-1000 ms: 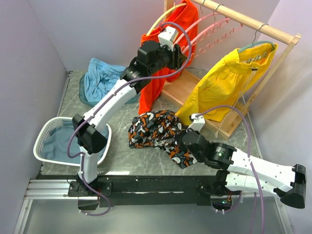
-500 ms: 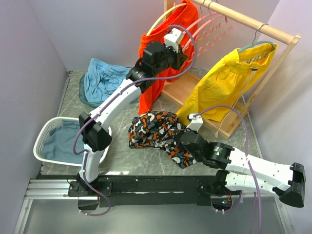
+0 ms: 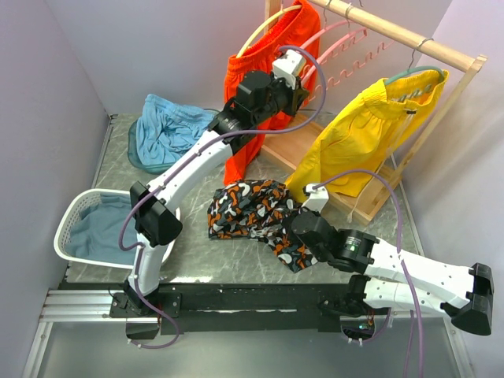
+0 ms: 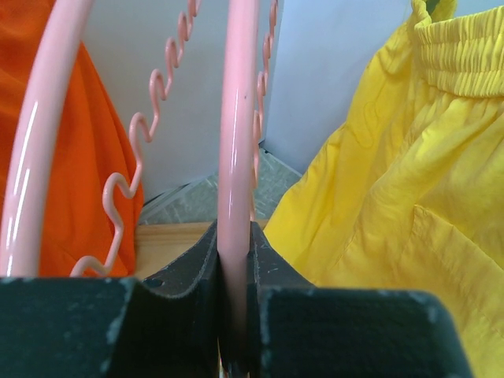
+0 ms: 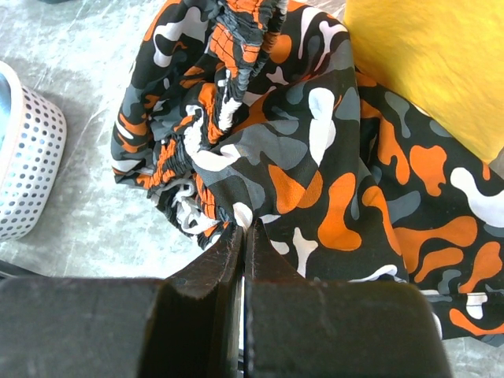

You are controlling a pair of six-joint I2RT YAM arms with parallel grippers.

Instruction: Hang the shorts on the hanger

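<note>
The camouflage shorts (image 3: 248, 206) lie crumpled on the table in front of the rack, and they fill the right wrist view (image 5: 315, 150). My right gripper (image 3: 298, 230) is held above the table at their near right part. It is shut, with its tips (image 5: 242, 230) pinching a fold at the fabric's edge. Two pink hangers hang on the rail. My left gripper (image 3: 303, 77) is raised to the rack and shut on the curved shoulder of one hanger (image 4: 238, 118), which runs straight between the jaws (image 4: 235, 236). The other pink hanger (image 4: 43, 134) hangs just to its left.
Plain orange shorts (image 3: 256, 87) on a cream hanger and yellow shorts (image 3: 370, 134) on a teal hanger flank the pink hangers on the wooden rail (image 3: 409, 35). A blue garment (image 3: 165, 130) lies at the back left. A white basket (image 3: 75, 206) holding blue cloth stands at the near left.
My left gripper has moved slightly right along the rack and closed on the pink hanger. My right gripper stays shut at the shorts, almost still.
</note>
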